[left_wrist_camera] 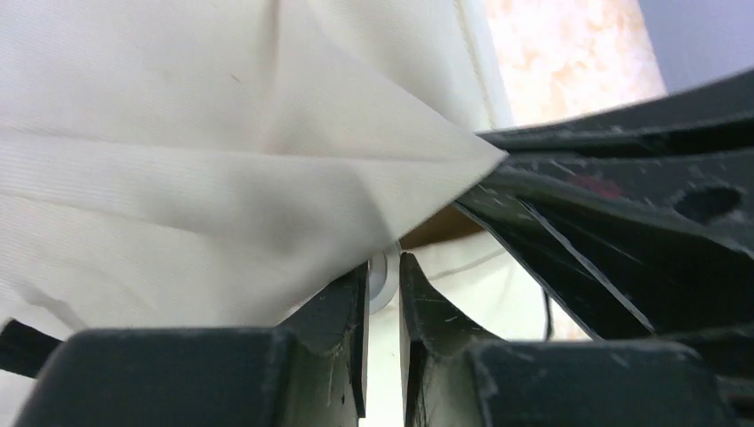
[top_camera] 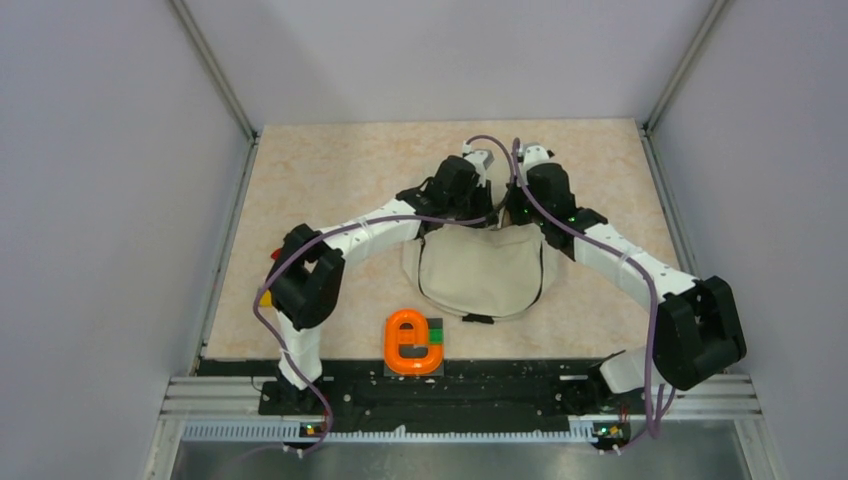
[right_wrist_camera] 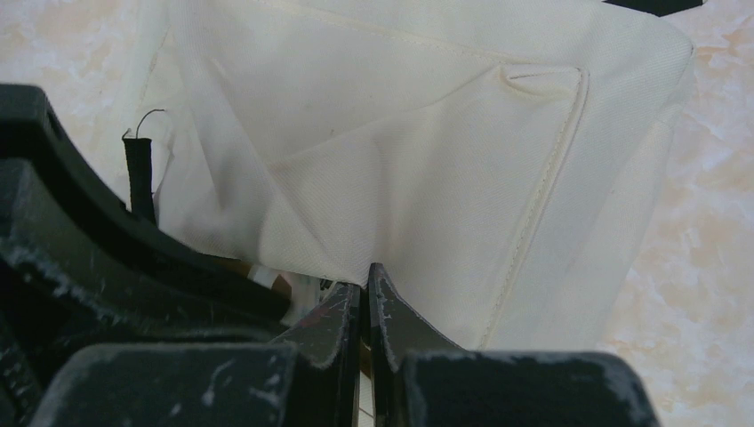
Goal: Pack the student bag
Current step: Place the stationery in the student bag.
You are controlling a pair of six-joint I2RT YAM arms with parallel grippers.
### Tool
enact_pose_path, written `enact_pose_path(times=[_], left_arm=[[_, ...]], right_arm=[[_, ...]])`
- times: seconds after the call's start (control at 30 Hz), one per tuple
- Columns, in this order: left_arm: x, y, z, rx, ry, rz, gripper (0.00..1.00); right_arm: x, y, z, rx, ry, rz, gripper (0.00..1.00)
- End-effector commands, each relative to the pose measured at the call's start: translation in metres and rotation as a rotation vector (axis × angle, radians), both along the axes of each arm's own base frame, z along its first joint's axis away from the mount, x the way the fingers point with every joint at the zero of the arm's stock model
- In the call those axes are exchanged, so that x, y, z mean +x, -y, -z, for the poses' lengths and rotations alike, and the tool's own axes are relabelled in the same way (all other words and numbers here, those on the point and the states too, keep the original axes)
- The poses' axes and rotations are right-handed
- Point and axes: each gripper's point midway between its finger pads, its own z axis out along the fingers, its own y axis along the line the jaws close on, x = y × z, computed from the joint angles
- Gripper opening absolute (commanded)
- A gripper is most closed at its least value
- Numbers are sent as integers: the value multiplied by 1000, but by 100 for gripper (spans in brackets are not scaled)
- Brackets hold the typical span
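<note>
The student bag (top_camera: 485, 270), soft beige fabric with black trim, sits in the middle of the table with its far edge held up. Both grippers sit close together at its far edge. My left gripper (top_camera: 468, 207) has its jaws nearly closed on the bag's raised fabric edge; in the left wrist view (left_wrist_camera: 384, 262) a small whitish round part sits between the tips and cream cloth (left_wrist_camera: 178, 160) drapes over the left finger. My right gripper (top_camera: 522, 210) is pinched on the bag's edge beside it, seen in the right wrist view (right_wrist_camera: 364, 276) with cream cloth (right_wrist_camera: 427, 151) above the tips.
An orange e-shaped object (top_camera: 412, 342) lies on a dark block with a green patch at the near edge, in front of the bag. A small yellow and red thing (top_camera: 267, 296) peeks out behind the left arm's elbow. Grey walls enclose the table.
</note>
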Motion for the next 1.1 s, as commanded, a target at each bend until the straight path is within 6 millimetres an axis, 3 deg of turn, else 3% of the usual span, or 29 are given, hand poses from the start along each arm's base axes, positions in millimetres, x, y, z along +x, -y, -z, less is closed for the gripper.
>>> enact_pose_path(times=[0.0, 0.27, 0.4, 0.6, 0.7, 0.9, 1.07], left_arm=[[39, -1, -23, 12, 242, -30, 0], [76, -17, -26, 74, 458, -144, 0], [80, -17, -25, 91, 474, -147, 3], [70, -19, -28, 65, 503, -109, 39], [66, -20, -27, 73, 512, -87, 50], [51, -26, -39, 26, 559, -56, 59], [20, -31, -54, -31, 537, 17, 63]], right_arm=[[5, -9, -51, 92, 104, -18, 0], [4, -8, -45, 87, 96, -18, 0], [4, -9, -42, 85, 90, -18, 0], [6, -10, -40, 87, 88, -17, 0], [6, -9, -40, 86, 87, -16, 0], [7, -7, -37, 74, 87, -8, 0], [9, -7, -34, 63, 85, -6, 0]])
